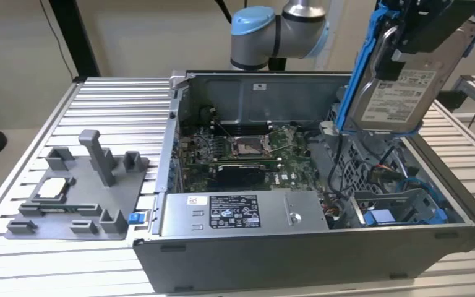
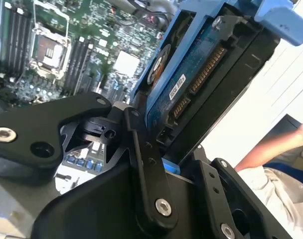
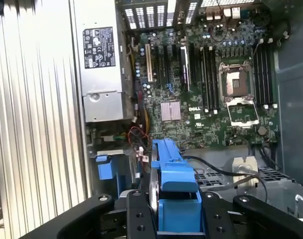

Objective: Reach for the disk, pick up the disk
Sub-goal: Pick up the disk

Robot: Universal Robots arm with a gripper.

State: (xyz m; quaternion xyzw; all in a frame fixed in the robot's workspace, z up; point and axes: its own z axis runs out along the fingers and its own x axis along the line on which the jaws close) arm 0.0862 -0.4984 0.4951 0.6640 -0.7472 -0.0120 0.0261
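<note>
In the exterior view the gripper hangs high above the open computer case, clamped on the upper end of the disk. The disk hangs below it, on edge, its long axis running nearly straight down from the fingers with the label side toward the camera and the blue bracket along its edge. Its lower end is clear of the case, above the drive bay. Well off to the side on the slatted table sits a grey fixture tray.

In the second wrist view the disk stands between the black fingers, which press against its sides. Here its underside shows: the circuit board and the connector row, which the exterior view hides. The motherboard lies far beneath. A person's arm shows beyond the disk.

In the first wrist view the disk's blue bracket rises from between the fingers, seen edge-on, with the power supply and motherboard beyond it, well apart.
</note>
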